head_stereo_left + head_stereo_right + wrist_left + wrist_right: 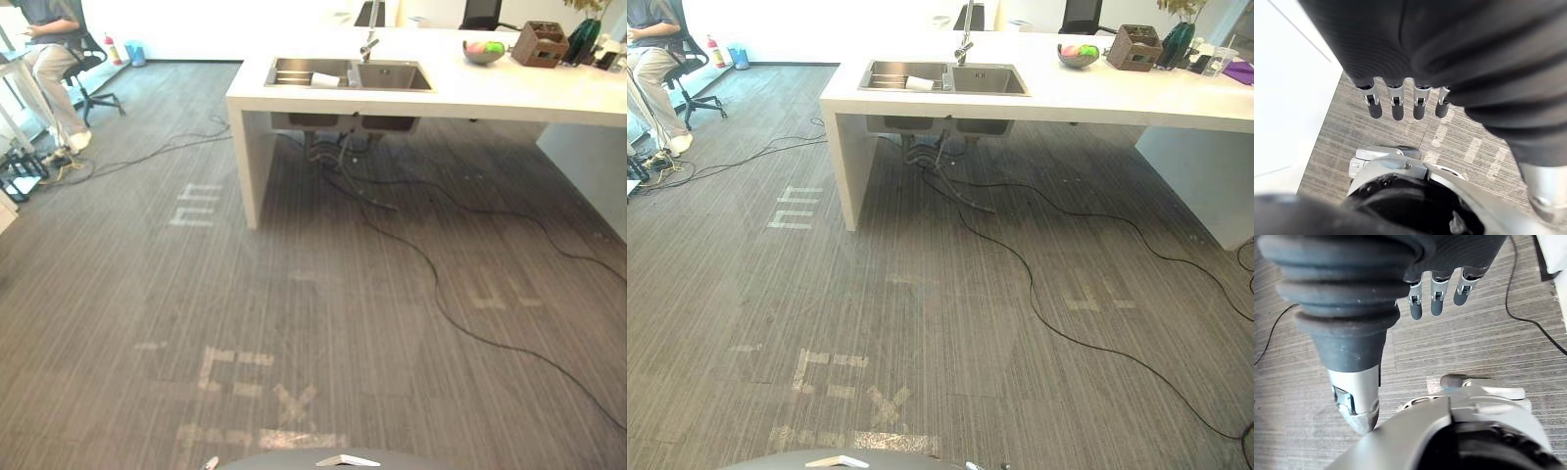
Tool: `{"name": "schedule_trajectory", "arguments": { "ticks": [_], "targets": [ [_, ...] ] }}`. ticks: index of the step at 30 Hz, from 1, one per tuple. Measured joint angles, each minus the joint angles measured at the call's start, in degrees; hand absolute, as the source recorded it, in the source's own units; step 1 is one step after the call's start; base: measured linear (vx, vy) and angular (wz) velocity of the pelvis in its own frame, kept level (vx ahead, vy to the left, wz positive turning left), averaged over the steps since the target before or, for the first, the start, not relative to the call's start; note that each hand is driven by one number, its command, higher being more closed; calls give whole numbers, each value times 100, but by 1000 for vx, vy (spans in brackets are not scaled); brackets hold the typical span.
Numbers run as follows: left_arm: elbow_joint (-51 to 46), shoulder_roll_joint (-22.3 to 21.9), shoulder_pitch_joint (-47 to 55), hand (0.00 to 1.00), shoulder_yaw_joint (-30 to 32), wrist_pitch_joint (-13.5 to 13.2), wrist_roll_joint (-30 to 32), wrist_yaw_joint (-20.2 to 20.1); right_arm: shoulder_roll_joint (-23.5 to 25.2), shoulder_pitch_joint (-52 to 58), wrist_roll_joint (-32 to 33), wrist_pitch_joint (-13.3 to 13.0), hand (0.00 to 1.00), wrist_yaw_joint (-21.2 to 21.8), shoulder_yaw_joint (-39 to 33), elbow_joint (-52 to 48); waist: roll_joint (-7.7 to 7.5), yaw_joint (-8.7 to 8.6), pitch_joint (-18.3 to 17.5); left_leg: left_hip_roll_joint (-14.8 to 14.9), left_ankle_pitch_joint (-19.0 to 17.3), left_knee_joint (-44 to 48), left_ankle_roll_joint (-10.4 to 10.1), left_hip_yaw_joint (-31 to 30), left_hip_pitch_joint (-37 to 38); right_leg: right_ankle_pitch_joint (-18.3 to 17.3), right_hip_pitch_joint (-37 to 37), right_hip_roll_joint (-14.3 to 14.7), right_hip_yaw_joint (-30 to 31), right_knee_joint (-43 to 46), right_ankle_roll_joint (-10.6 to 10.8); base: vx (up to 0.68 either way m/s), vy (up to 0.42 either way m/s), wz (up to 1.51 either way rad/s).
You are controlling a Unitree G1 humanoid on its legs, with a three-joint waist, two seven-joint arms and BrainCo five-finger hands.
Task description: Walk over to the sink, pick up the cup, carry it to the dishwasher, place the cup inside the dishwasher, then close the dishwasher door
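Note:
A double steel sink [349,74] is set in a white counter [460,96] several steps ahead of me, with a faucet [369,41] behind it. A white cup [325,79] lies in the sink's left basin near the divider; the right eye view has the cup [919,83] too. My left hand [1396,105] hangs over the grey carpet with its fingers straight and nothing in it. Over the carpet as well, my right hand [1435,297] hangs relaxed and holds nothing.
Black cables [423,257] snake across the carpet from under the sink towards the right. A person [47,61] sits on an office chair at the far left. A fruit bowl [484,51] and a brown box [540,43] stand on the counter's right part.

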Motion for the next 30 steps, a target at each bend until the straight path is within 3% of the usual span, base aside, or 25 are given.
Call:
{"name": "schedule_trajectory", "arguments": {
  "ticks": [5, 14, 21, 30],
  "targets": [
    [-5, 28, -20, 0, -180, -273, -6, -7, -59, -119, 56, -102, 0, 200, 230, 1, 2, 11, 1, 0, 9, -4, -2, -1, -8, -2, -3, -4, -21, -21, 1, -65, -8, 1],
    [-8, 50, -18, 0, -402, -613, 340, 176, -183, -108, 690, -319, 0, 1002, 604, 14, -6, -43, 6, -33, 2, -6, -11, -9, -17, -7, -11, -38, -28, -39, 6, -41, 3, 0],
    [-11, 139, -8, 0, -645, -1008, 334, 125, -208, -103, 1119, -522, 0, 1165, 841, 15, -60, -77, 38, -51, 5, -4, 16, 4, -5, 11, -6, -56, -27, -38, -15, 0, 0, 0],
    [-83, 191, -13, 0, -851, -1468, 522, 279, -210, -104, 1423, -513, 0, 1299, 900, -11, -72, -105, 125, -48, -6, -5, -1, 14, 84, 27, 82, -56, -21, -39, -22, 0, 0, 0]
  ]
}}
